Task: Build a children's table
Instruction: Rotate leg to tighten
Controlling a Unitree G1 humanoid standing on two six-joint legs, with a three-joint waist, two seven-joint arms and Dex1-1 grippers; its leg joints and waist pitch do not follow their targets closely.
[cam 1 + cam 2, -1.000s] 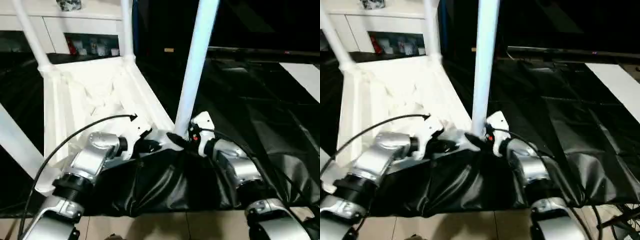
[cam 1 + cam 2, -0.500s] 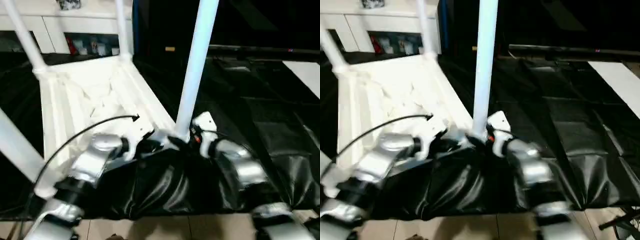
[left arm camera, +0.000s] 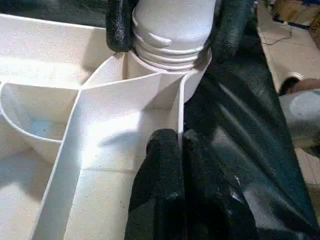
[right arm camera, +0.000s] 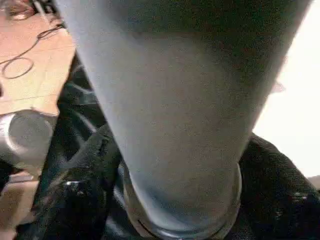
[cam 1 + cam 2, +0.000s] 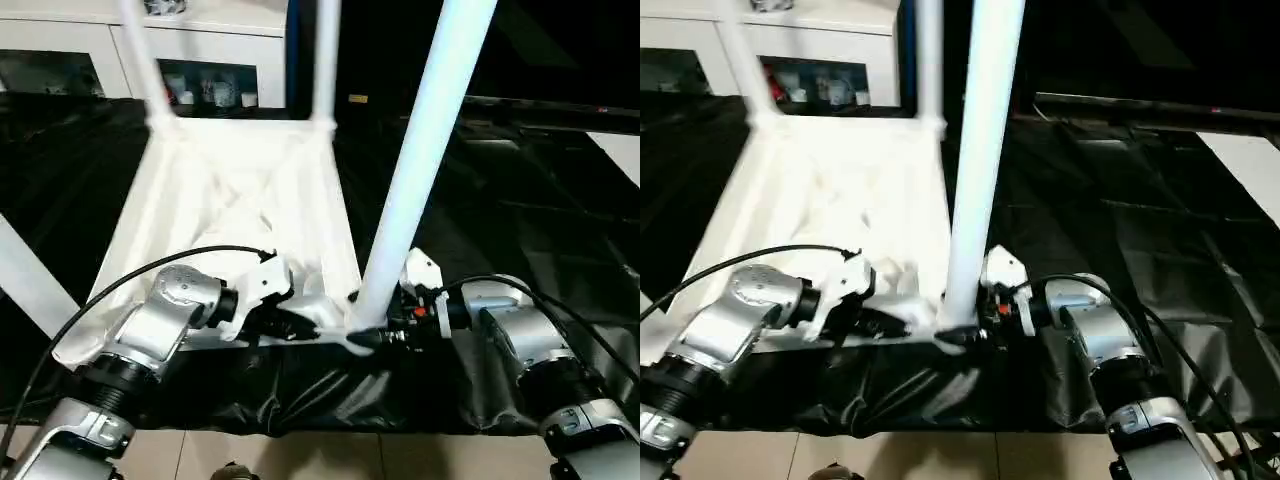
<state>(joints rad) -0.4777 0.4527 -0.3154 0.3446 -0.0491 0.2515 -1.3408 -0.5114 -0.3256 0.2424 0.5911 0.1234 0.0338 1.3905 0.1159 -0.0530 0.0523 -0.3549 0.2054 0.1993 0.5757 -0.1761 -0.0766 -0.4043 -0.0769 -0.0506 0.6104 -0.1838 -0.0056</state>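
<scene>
Black plastic sheeting [image 5: 520, 220] covers the work table, with a white glass-door cabinet [image 5: 210, 60] behind. In the head views, the white ribbed plastic table top [image 5: 250, 200] lies upside down, two far tube legs [image 5: 325, 60] seated; the near white tube leg [image 5: 420, 190] stands in its corner socket, probably being screwed home. In the left wrist view, the left gripper [image 3: 172, 165] fingers are pinched shut on the socket's rib. In the right wrist view, the right gripper [image 5: 975, 330] fingers clasp the leg's base.
</scene>
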